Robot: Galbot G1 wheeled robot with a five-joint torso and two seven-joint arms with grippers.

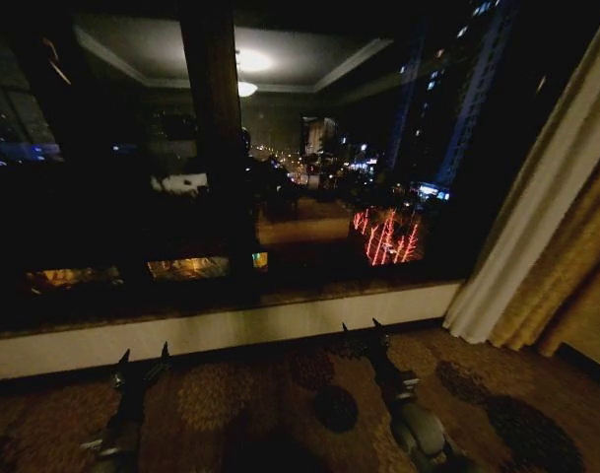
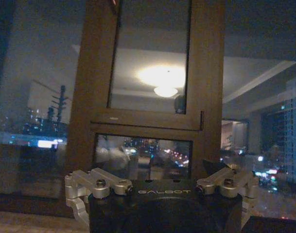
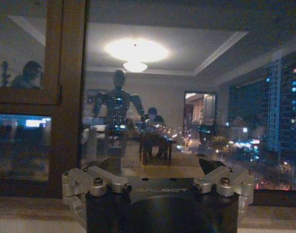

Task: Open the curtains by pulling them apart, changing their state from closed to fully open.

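The window point(image 1: 280, 177) ahead stands bare across nearly its whole width, night city lights and the room's reflection showing through the glass, so the opening looks essentially done as far as the head view reaches. The one stretch of the curtains point(image 1: 521, 246) that shows hangs as a cream-white panel gathered into a narrow bunch, well off to the right of the right gripper point(image 1: 361, 333) and above it, lying against the golden-yellow drapes point(image 1: 575, 276) at the frame's edge. The left side of the window shows no cloth at all; whether a panel is bunched beyond that edge cannot be told. Both arms sit low over the patterned carpet point(image 1: 309, 394), pointing at the pale window sill point(image 1: 280, 330). The left gripper point(image 1: 145, 357) has its jaws spread apart with nothing between them, and the right gripper is likewise spread and empty. Neither touches fabric. What may remain, by my judgement, is little: at most nudging the right bunch tighter.
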